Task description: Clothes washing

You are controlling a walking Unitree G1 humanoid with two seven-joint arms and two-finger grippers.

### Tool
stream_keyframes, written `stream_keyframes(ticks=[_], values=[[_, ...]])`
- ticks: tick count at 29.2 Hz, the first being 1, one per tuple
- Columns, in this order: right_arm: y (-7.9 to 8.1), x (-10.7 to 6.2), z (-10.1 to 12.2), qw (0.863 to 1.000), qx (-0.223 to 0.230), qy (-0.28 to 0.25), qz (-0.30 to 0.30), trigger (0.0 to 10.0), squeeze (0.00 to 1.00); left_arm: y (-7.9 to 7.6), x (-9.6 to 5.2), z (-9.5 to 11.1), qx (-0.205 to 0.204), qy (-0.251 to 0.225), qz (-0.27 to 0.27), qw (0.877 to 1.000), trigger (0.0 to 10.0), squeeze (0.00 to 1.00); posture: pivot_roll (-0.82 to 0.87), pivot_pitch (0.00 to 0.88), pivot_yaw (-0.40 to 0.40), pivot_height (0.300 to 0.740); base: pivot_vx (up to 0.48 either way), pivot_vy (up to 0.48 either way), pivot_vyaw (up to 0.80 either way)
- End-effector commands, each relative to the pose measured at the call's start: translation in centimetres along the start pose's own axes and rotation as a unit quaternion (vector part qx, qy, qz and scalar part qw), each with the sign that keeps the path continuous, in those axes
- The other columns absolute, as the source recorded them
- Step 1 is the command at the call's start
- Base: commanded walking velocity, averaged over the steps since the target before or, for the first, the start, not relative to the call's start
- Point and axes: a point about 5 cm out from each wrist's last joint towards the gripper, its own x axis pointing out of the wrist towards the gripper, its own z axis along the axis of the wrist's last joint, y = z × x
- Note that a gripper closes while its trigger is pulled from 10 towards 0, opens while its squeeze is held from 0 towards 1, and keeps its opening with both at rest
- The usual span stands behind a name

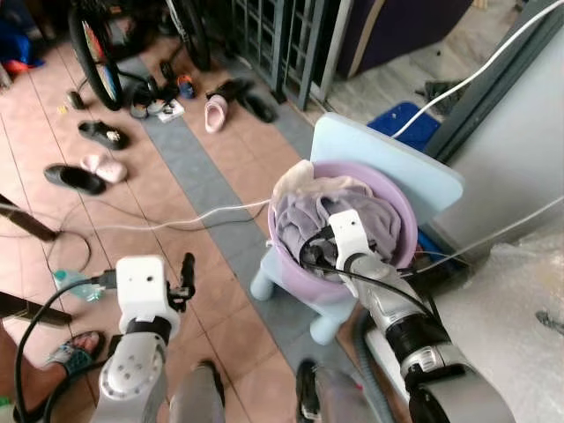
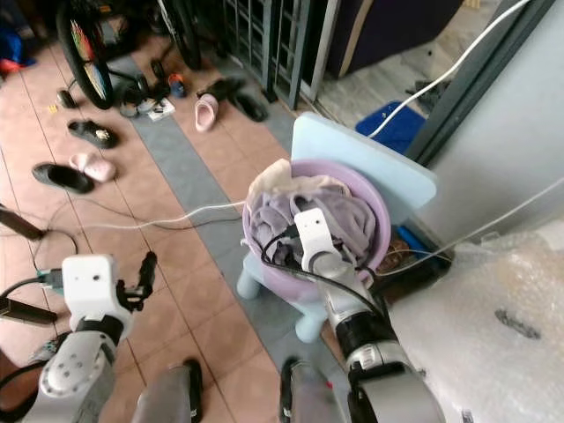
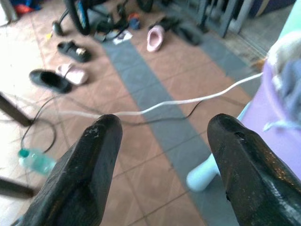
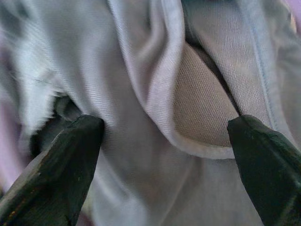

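A purple basin (image 1: 403,201) full of grey and lavender clothes (image 1: 304,220) stands on a small light-blue chair (image 1: 388,154). My right arm reaches into the basin from the near side. In the right wrist view my right gripper (image 4: 164,155) is open, and its fingers (image 4: 70,160) press into the cloth on either side of a lavender fold (image 4: 160,84). My left gripper (image 3: 162,160) is open and holds nothing. It hangs over the tiled floor to the left of the chair, well apart from the basin.
A white cable (image 1: 176,220) crosses the floor toward the chair. Shoes (image 1: 88,176) and a bicycle wheel (image 1: 92,53) lie at the far left, and a water bottle (image 1: 75,284) nearer. A person's sandalled foot (image 1: 75,352) is at bottom left. A bubble-wrapped white surface (image 1: 511,300) stands on the right.
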Motion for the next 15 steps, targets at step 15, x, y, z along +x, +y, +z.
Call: stream_keyframes(ticks=[15], values=[[2.7, 1.1, 0.7, 1.0, 0.021, 0.007, 0.011, 0.0, 0.0, -0.7, -1.2, 1.4, 0.008, 0.001, -0.033, 0.999, 10.0, 0.0, 0.15, 0.364, -0.117, 0.74, 0.0, 0.0, 0.0]])
